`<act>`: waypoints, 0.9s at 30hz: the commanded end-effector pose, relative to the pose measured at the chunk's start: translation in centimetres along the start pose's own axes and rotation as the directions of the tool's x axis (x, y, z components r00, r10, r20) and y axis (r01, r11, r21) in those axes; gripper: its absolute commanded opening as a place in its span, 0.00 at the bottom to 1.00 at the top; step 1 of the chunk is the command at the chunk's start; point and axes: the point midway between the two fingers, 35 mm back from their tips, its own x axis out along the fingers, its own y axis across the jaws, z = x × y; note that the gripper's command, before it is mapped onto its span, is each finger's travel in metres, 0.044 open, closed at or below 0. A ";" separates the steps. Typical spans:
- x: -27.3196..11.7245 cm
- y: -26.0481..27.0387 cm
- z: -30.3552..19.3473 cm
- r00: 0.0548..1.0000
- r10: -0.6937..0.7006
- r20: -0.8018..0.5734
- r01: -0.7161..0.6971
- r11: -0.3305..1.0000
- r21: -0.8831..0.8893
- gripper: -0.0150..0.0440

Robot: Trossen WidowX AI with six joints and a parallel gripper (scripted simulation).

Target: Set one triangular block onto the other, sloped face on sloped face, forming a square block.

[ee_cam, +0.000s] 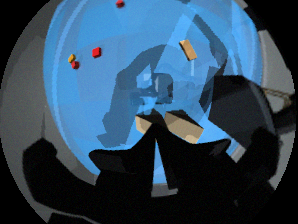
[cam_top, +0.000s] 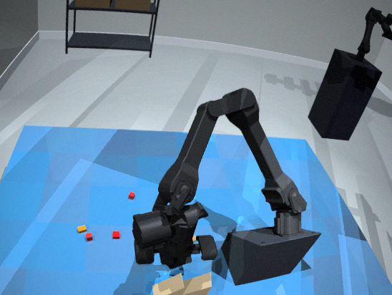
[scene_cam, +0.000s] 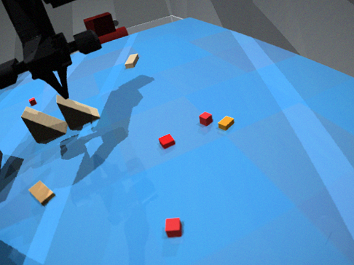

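Note:
Two tan triangular blocks stand close together with a gap, each with its sloped face up. One, nearer the arm's base [cam_top: 262, 259], is the right one in the top view and the wrist view [cam_top: 199, 285] [ee_cam: 186, 128] and the left one in the exterior view [scene_cam: 50, 122]. The other triangular block [cam_top: 169, 286] [scene_cam: 80, 109] [ee_cam: 143, 125] stands beside it. My gripper [cam_top: 177, 274] [scene_cam: 66, 98] [ee_cam: 154, 126] is shut and empty, pointing down. Its tips overlap the second block's high end in the exterior view; whether they touch it I cannot tell.
Small red blocks [cam_top: 116, 235] [scene_cam: 167, 141] [ee_cam: 96, 52] and an orange block [cam_top: 81, 228] [scene_cam: 226, 123] [ee_cam: 71, 58] lie on the blue table. One flat tan block [scene_cam: 41, 192] [ee_cam: 188, 50] lies by the base side; another tan block [scene_cam: 131, 61] lies farther back.

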 end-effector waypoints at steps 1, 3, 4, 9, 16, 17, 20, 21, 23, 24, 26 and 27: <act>0.3 -0.5 -0.1 0.999 -0.016 0.029 0.015 1.000 0.015 0.25; 0.3 -0.5 -0.1 0.999 -0.016 0.029 0.015 1.000 0.015 0.25; 0.4 -0.5 -0.1 0.999 -0.016 0.029 0.015 1.000 0.015 0.25; 1.2 -0.5 -0.1 0.999 -0.016 0.028 0.015 1.000 0.015 0.25; 2.3 -0.4 -0.1 0.999 -0.016 0.028 0.015 1.000 0.014 0.25; 2.5 -0.4 -0.1 0.999 -0.016 0.028 0.015 1.000 0.014 0.25; 3.0 -0.4 0.0 0.999 -0.016 0.028 0.015 1.000 0.014 0.25; 3.2 -0.4 0.0 0.999 -0.016 0.028 0.015 1.000 0.014 0.25; 3.5 -0.4 0.0 0.999 -0.016 0.028 0.015 1.000 0.014 0.25; 3.7 -0.5 0.0 0.999 -0.016 0.028 0.015 1.000 0.014 0.25; 4.0 -0.5 0.0 0.999 -0.016 0.028 0.015 1.000 0.014 0.25; 4.2 -0.5 0.0 0.999 -0.016 0.028 0.015 1.000 0.014 0.25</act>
